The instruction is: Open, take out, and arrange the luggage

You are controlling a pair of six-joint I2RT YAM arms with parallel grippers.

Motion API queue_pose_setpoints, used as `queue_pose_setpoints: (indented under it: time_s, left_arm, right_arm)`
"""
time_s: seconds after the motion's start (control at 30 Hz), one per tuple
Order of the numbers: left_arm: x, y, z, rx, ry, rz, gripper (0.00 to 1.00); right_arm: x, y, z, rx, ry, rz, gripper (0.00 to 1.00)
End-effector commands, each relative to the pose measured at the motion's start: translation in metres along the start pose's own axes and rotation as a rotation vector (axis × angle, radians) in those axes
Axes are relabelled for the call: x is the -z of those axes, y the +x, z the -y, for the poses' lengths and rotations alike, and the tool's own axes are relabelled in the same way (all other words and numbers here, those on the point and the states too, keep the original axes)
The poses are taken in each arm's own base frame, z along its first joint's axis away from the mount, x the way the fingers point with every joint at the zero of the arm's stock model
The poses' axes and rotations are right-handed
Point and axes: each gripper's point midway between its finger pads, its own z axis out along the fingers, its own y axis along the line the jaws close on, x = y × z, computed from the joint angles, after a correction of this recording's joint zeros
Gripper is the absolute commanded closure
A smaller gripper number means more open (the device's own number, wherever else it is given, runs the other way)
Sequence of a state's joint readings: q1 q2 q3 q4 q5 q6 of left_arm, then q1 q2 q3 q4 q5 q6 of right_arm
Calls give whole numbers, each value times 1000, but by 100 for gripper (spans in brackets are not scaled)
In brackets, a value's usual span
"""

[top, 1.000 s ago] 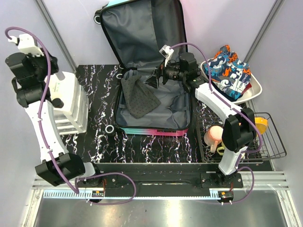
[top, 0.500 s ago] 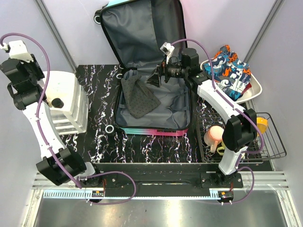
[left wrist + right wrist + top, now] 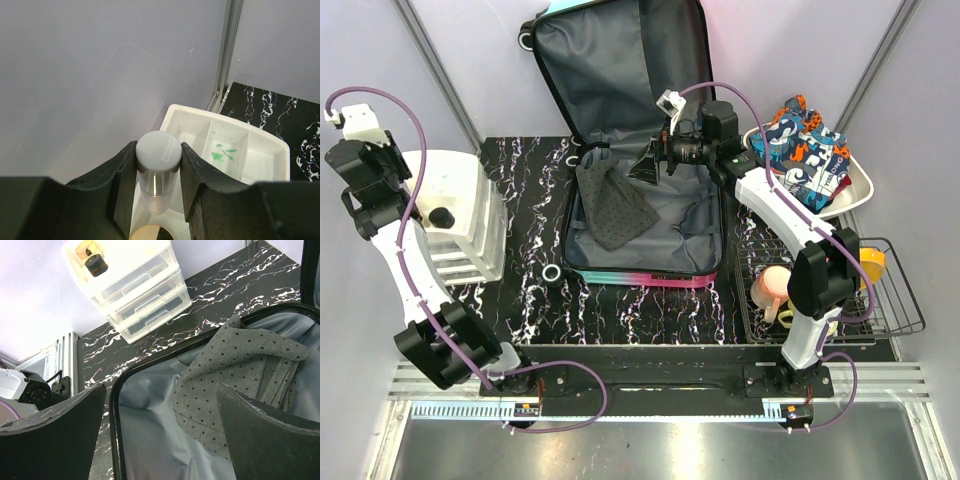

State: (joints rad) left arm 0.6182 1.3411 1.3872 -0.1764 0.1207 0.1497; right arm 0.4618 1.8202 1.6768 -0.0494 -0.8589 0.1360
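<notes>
The luggage (image 3: 640, 215) lies open on the black marble table, its lid (image 3: 620, 70) raised against the back wall and its grey lining showing. A grey polka-dot cloth (image 3: 612, 205) (image 3: 240, 380) lies crumpled in the left part of the lower half. My right gripper (image 3: 645, 165) (image 3: 162, 435) hangs open over the suitcase, above the cloth and the lining, with nothing between its fingers. My left gripper (image 3: 158, 172) is shut on a small clear bottle with a pale grey cap (image 3: 158, 152), held above the white drawer unit's top tray (image 3: 260, 145) at the far left.
A white drawer unit (image 3: 460, 225) (image 3: 135, 290) stands left of the suitcase with a dark bottle (image 3: 440, 216) (image 3: 95, 264) on top. A small black wheel shows at the suitcase's front left corner. Right: a white tub (image 3: 855, 185) of colourful clothes and a wire basket (image 3: 905, 300) with a pink cup (image 3: 772, 285).
My left arm has swung a little left and towards the front, and come lower. My right gripper has lifted slightly over the suitcase and then held still.
</notes>
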Motion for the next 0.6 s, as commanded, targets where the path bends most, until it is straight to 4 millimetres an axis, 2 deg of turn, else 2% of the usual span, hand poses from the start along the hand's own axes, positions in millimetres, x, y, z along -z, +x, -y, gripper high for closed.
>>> queue_pose_setpoints:
  time_s: [0.0,0.23,0.37,0.43,0.47,0.5,0.57]
  left_arm:
    - [-8,-23,2,-11,26,110,100]
    - [-22,-20,7,10,63,119,100]
    - [-26,-11,11,20,75,99,98]
    - [-25,-4,14,44,84,84,78]
    - [-21,-5,14,49,82,90,66]
    - [-19,-4,15,57,86,89,48]
    - [-16,2,15,70,75,81,36]
  right_arm:
    - [1,-19,-8,43,-44,36,0]
    - [0,-16,-6,45,-43,27,0]
    - [1,-16,-7,53,-41,26,0]
    - [0,-14,-6,54,-37,22,0]
    - [1,-13,-4,54,-32,21,0]
    - [1,-12,-3,53,-30,17,0]
    - [1,-10,-2,52,-31,13,0]
